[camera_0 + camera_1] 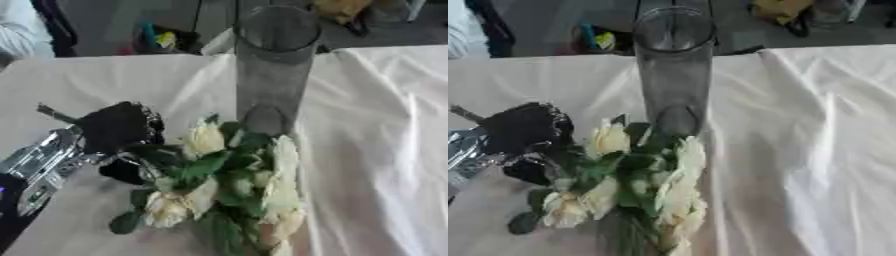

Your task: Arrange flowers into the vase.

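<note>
Left hand [118,127] enters from the left side, black with a silver wrist. Its fingers [131,167] are curled round the stems of a bunch of flowers [232,185], cream roses with green leaves. A stem end [54,114] protrudes from the far side of the hand, behind the fingers. The blooms lie just beyond the fingers, toward the robot's right, low over the white-clothed worktop [376,150]; contact with the cloth cannot be determined. The vase [273,70], a tall clear glass cylinder, stands upright on the worktop, beyond the fingers and to their right. The uppermost leaves overlap its base in view. The right hand does not appear in either view.
</note>
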Controlling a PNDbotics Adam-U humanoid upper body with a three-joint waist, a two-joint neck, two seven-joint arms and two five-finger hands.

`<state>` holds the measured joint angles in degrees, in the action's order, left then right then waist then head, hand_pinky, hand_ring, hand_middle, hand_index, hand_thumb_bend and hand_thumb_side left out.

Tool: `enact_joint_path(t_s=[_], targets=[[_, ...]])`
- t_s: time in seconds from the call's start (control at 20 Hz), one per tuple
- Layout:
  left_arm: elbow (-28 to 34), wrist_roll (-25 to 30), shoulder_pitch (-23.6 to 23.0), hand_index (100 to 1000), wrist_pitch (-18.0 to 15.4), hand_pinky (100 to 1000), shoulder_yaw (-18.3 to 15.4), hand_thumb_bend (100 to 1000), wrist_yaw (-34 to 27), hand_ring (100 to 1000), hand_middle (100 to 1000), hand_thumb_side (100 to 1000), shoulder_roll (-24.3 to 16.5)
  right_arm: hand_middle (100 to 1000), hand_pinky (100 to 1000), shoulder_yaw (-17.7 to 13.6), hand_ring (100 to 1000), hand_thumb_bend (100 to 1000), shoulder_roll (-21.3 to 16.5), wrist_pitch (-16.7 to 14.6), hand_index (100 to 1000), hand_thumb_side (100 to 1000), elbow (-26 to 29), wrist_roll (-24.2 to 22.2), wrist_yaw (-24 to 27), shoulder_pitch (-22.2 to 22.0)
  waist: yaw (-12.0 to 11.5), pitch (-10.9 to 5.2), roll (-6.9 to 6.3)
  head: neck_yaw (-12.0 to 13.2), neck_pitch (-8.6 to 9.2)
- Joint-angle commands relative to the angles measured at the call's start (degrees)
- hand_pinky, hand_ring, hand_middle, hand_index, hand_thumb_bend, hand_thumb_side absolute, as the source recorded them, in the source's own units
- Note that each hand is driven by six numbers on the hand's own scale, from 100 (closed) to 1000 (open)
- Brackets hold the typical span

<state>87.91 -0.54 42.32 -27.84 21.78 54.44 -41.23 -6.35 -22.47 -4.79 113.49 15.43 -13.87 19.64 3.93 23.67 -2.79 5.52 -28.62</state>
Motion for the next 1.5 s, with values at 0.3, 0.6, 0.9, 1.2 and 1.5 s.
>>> enact_joint_path(t_s=[0.3,0.6,0.9,1.2,1.5], targets=[[5.20,-0.44,-0.07,189,0.68,100,-2.73,117,-4.78,100,100,879,-3.37,553,669,-0.67,563,100,-0.77,-0.09,772,1000,1.10,0.05,0.49,0.16,0.19,-0.93,-0.62,-0.85,0.55],[9.38,-0.90,-0.58,189,2.53,100,-4.50,126,-8.10,100,100,865,-4.44,553,670,-0.70,564,100,-0.82,-0.10,772,1000,1.10,0.06,0.49,0.10,0.16,-1.03,-0.67,-1.23,0.34],[12.95,-1.04,-0.60,190,5.02,100,-6.67,142,-12.54,100,100,846,-5.39,554,669,-0.78,564,100,-1.03,-0.18,773,1000,1.10,0.22,0.51,0.00,0.07,-1.27,-0.66,-1.63,-0.25],[15.67,-1.52,0.18,195,9.05,100,-9.07,136,-22.86,100,100,847,-5.52,554,669,-0.72,565,100,-1.22,-0.33,773,1000,1.10,0.24,0.75,-0.13,0.09,-2.04,-0.89,-1.97,-0.69],[17.88,-0.66,1.08,201,12.51,100,-11.19,137,-32.15,100,100,845,-5.91,555,668,-0.88,567,100,-1.30,-0.19,772,1000,1.10,0.59,0.91,-0.78,0.52,-3.81,-1.50,-1.31,-2.02]])
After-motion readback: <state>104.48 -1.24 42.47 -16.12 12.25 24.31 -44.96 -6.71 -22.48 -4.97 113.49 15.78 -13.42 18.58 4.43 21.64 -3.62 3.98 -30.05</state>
